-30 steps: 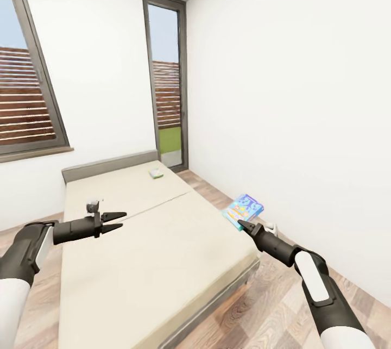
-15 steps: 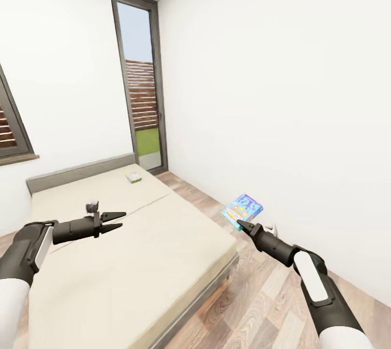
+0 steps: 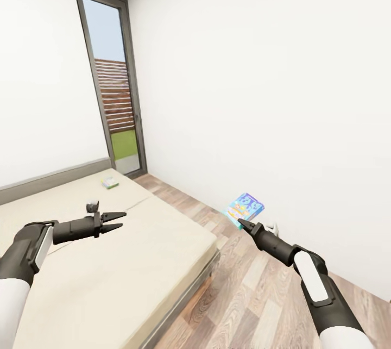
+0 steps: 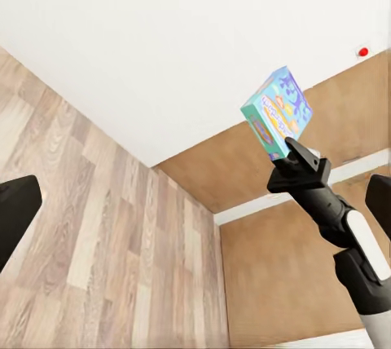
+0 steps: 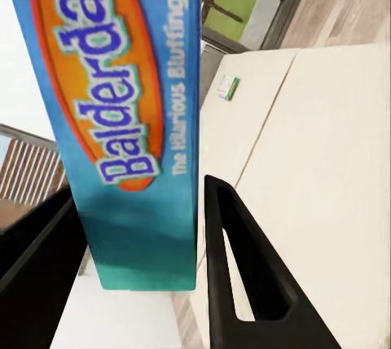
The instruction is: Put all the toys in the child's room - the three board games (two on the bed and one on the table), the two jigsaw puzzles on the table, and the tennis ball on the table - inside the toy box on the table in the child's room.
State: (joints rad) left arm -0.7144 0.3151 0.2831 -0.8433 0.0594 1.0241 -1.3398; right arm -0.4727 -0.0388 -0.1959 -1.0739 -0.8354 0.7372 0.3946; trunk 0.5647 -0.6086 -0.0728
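Note:
My right gripper (image 3: 242, 223) is shut on a small blue board game (image 3: 244, 207), holding it upright in the air over the wooden floor, right of the bed (image 3: 136, 240). The right wrist view shows the box (image 5: 130, 104) clamped between the black fingers (image 5: 236, 267), with "Balderdash" printed on it. The left wrist view also shows the held box (image 4: 278, 112). A second board game (image 3: 110, 182), white-blue with a green edge, lies flat on the beige mattress near the grey headboard. My left gripper (image 3: 121, 219) hovers open over the bed, holding nothing.
A white wall (image 3: 282, 93) runs close along the right side. A tall glass door (image 3: 111, 88) stands in the far corner. Wooden floor (image 3: 244, 294) stretches between the bed's edge and the wall.
The camera has swung to the right, so the bed, door and window slide left in the picture. Both arms keep their pose, and the blue game stays in the right gripper.

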